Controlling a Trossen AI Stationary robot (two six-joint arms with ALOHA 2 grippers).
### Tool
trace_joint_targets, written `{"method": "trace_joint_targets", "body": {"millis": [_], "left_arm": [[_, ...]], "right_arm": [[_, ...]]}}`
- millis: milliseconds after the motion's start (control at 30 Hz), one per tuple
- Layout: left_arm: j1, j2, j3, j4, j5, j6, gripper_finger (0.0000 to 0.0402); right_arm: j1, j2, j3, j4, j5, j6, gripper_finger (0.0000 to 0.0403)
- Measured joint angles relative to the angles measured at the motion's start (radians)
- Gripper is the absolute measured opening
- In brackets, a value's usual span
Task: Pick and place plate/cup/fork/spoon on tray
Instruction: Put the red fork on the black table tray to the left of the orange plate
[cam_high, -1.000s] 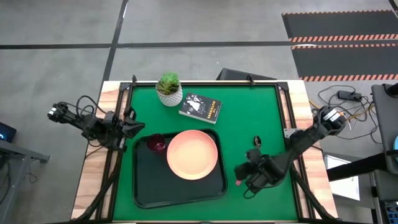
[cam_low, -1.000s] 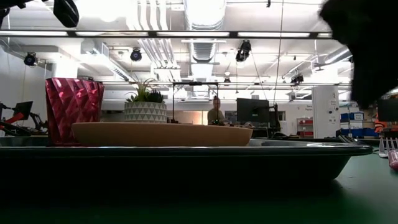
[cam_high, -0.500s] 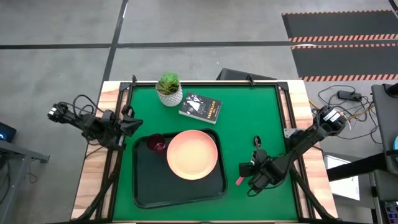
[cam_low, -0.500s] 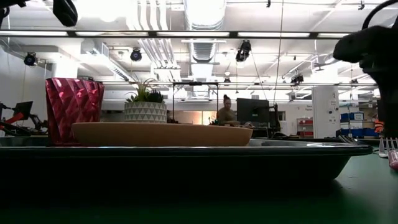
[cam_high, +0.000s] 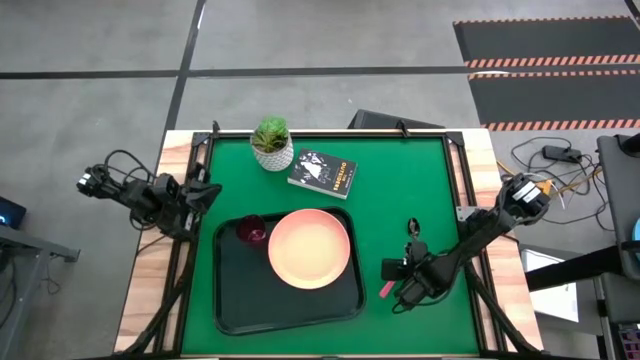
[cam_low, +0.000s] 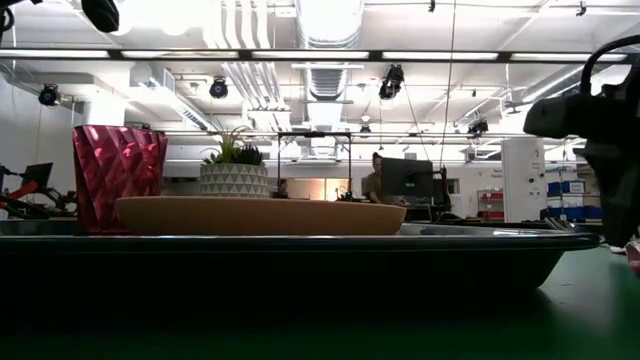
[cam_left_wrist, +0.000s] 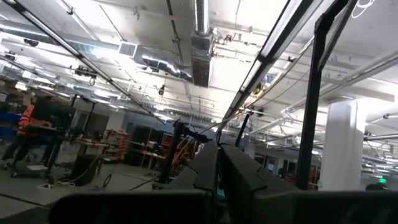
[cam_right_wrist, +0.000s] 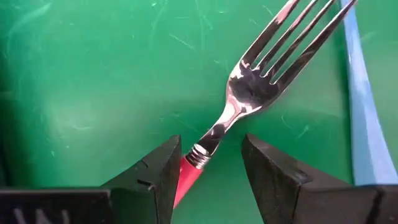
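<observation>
Slim fork with bright pink handle and silver metal tines (cam_right_wrist: 239, 102) flat on the green worktop (cam_high: 400, 190), at 3 o'clock of the large black rectangular tray (cam_high: 232, 300), just beside the pale blue-handled spoon (cam_right_wrist: 364, 118). Round salmon-pink plate (cam_high: 309, 248) and small dark maroon cup (cam_high: 250, 230) already on the tray. Likely light, rigid, thin and slippery on the metal neck; best taken across the pink handle near the collar. Right gripper (cam_right_wrist: 208, 163) low over the fork, jaws apart and straddling the handle's junction with the metal, contact not evident. Left gripper (cam_left_wrist: 219, 168) parked at 9 o'clock off the worktop's edge, jaws together.
</observation>
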Motion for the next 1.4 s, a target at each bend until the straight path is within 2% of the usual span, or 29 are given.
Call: {"method": "trace_joint_targets", "body": {"millis": [167,467,733,933,1067,1133,1300,1400], "left_arm": [[0.0,0.0,0.0,0.005,0.0,0.023,0.0],[0.0,0.008,0.0,0.006,0.0,0.021,0.0],[0.0,0.011,0.0,-0.002,0.0,0.021,0.0],[0.0,0.045,0.0,0.002,0.0,0.011,0.0],[0.0,0.112,0.004,0.019,0.0,-0.087,0.0],[0.0,0.16,0.007,0.061,0.001,-0.118,0.0],[0.0,0.309,0.014,0.238,0.001,-0.145,0.0],[0.0,0.39,0.026,0.323,0.001,-0.151,0.0]], "right_arm": [[0.0,0.022,0.001,-0.005,0.0,0.0,0.0137],[-0.003,0.043,-0.002,-0.005,-0.001,-0.04,0.0024],[-0.004,0.001,0.019,-0.036,0.031,-0.127,0.0023],[0.0,-0.1,0.072,-0.13,0.276,-0.274,0.0019],[-0.002,-0.15,0.075,-0.115,0.513,-0.426,0.0008],[-0.008,-0.169,0.073,-0.098,0.591,-0.514,0.0007],[-0.041,-0.196,0.07,-0.093,0.592,-0.675,0.0007],[-0.049,-0.214,0.068,-0.094,0.517,-0.773,0.0007]]}}
